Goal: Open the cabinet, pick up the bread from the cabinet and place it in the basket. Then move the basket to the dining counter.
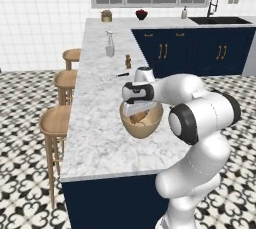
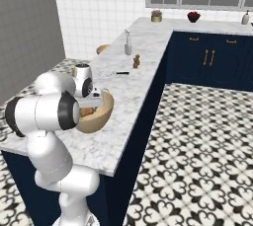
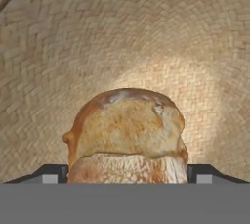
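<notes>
The claw (image 3: 127, 179) is down inside the basket (image 3: 127, 32). Its two dark tips sit far apart, one on each side of the bread (image 3: 126, 125). The claw looks still squeezing, not let go. The tips are mostly hidden at the bottom of the hand view, but they touch the bread on both sides.

The bread is held over the woven floor of the basket, between the claw's tips. In the left base view a bit of golden-brown bread (image 1: 138, 118) peeks out under the white hand, inside the round tan basket (image 1: 142, 125).

The basket stands on the dining counter (image 1: 100, 148), near the close end of the long marble top and toward its right edge. Round wooden stools (image 1: 54, 120) line the left side.

Farther along the counter are a small dark thing (image 1: 122, 74), a little brown figure (image 1: 128, 62) and a clear bottle (image 1: 109, 44). At the far end stand two small pots (image 1: 106, 16) by the window. To the far right is a sink (image 1: 218, 20) over navy cupboards.

So most of the job looks done. The bread is in the basket, and the basket is on the dining counter. What is left, I think, is only to let go of the bread and lift the claw up and out.
</notes>
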Robot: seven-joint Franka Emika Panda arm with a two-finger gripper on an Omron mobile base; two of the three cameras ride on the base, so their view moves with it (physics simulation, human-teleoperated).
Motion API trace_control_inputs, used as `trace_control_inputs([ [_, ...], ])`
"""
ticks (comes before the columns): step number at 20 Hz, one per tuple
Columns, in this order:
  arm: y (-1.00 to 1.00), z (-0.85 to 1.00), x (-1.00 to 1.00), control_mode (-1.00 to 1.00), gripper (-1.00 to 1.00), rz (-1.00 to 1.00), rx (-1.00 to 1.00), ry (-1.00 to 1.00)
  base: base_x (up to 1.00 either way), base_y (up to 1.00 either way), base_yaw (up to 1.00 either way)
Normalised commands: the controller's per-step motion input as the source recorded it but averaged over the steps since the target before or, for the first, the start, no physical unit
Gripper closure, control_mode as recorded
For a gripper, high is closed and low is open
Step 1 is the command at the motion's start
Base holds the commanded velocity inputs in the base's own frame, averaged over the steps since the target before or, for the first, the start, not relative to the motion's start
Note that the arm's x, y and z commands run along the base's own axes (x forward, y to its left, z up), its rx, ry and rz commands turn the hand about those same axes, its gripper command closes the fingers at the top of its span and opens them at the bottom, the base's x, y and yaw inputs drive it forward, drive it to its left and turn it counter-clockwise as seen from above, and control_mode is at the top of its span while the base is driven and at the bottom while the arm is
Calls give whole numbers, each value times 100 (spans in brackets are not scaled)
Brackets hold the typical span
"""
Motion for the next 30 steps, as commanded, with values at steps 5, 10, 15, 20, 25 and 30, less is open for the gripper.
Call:
trace_control_inputs([
  [5, 0, -13, 3, -100, -100, 8, -2, 0, 0, 0, 0],
  [10, 0, -17, 21, -100, -100, 4, 0, 0, 0, 0, 0],
  [15, 0, -3, 36, -100, -100, 0, 0, 0, 0, 0, 0],
  [20, 11, 82, 2, -100, -100, 0, 0, 0, 0, 0, 0],
  [25, 52, 75, -61, -100, -100, -3, 0, 0, 0, 0, 0],
  [30, 61, -11, -45, -100, -100, -8, 0, 0, 0, 0, 0],
])
